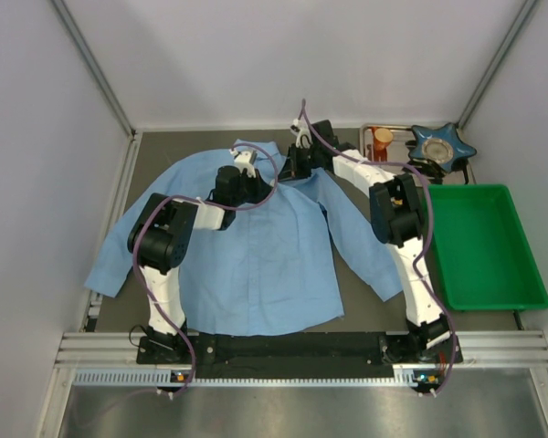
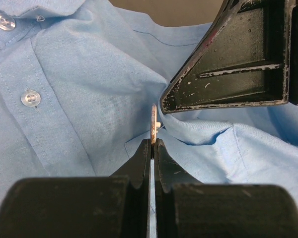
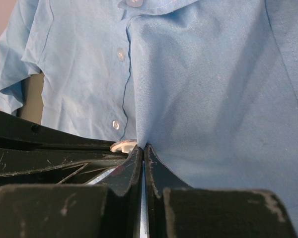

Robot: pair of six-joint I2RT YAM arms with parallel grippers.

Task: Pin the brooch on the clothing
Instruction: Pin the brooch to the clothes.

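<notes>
- Two pincers shut: left pincer clamps the thin round pale brooch edge-on against the light blue button-up shirt; right pincer pinches its fabric just beside.
- Hold that fold taut and drive the pin squarely.

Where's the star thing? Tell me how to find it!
Find the big light blue shirt in the middle. Look right to the green tray; just beyond its far end sits the star thing. It alone is dark blue and star-shaped.
</notes>
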